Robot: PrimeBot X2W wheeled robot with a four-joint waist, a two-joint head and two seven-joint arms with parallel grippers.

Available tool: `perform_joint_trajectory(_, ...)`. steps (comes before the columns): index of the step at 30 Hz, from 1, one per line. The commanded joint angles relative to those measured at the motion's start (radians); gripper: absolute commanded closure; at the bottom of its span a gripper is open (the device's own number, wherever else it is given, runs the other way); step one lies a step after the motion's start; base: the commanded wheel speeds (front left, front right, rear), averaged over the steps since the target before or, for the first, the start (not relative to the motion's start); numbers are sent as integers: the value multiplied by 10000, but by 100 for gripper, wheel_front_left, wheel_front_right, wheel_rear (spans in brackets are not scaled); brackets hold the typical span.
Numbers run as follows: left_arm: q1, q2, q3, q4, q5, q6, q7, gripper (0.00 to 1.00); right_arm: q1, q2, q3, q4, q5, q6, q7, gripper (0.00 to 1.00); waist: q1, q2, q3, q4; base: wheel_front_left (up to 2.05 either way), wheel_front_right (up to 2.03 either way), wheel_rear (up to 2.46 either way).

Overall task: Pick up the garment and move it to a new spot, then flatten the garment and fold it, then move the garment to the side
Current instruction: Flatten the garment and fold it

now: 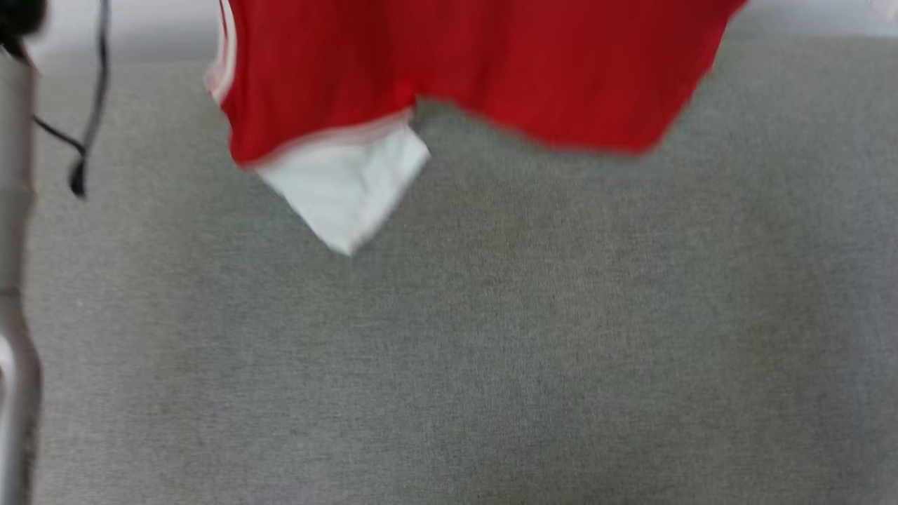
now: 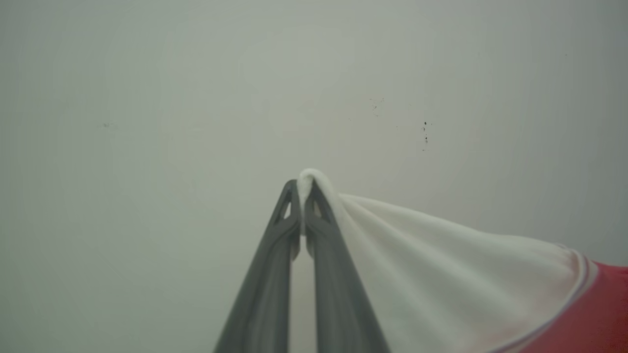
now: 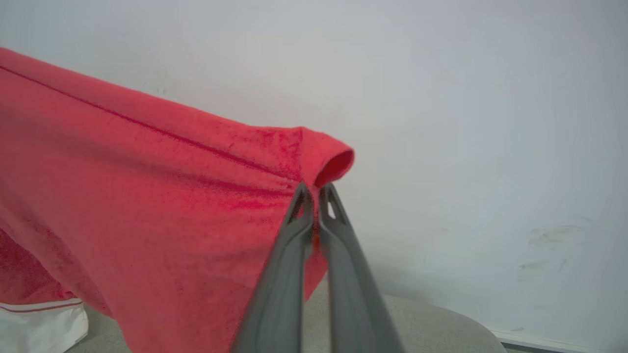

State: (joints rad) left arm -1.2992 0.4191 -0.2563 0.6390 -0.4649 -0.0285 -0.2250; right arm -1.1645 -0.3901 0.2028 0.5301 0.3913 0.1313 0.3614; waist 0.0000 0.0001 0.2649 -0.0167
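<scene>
The garment (image 1: 449, 70), a red shirt with white sleeves, hangs in the air above the grey surface (image 1: 491, 351) at the top of the head view, one white sleeve (image 1: 344, 189) dangling below its red hem. My left gripper (image 2: 302, 189) is shut on the tip of a white sleeve (image 2: 441, 255). Seen from the right wrist, my right gripper (image 3: 314, 193) is shut on a folded red edge of the garment (image 3: 147, 206), which stretches away to the left. Lettering and numbers are hidden.
A grey fabric-covered surface fills the lower head view. A metal pole (image 1: 14, 280) and a hanging black cable (image 1: 88, 126) stand at the left edge. A pale wall (image 3: 466, 122) lies behind the garment.
</scene>
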Motion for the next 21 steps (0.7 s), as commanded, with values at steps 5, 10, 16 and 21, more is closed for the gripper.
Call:
perform_joint_trajectory(5, -1915, 288, 125, 271, 254, -118, -198, 100, -1527, 76, -302, 146, -521, -12, -979, 100, 0, -1, 1690, -298, 0, 0, 0)
perform_joint_trajectory(10, -3212, 367, 134, 445, 382, -193, -262, 100, -2721, 12, -302, 261, -851, -12, -1627, 100, 0, -1, 2709, -392, 0, 0, 0)
perform_joint_trajectory(16, -3907, 366, 133, 785, 463, -279, -336, 100, -3528, 93, -117, 514, -948, -12, -2186, 100, 0, -1, 3537, -472, 0, 0, 0)
perform_joint_trajectory(21, -3820, 228, 28, 1156, 444, -340, -361, 100, -3774, 288, 106, 749, -949, -10, -2490, 100, 0, -1, 4037, -428, 0, 0, 0)
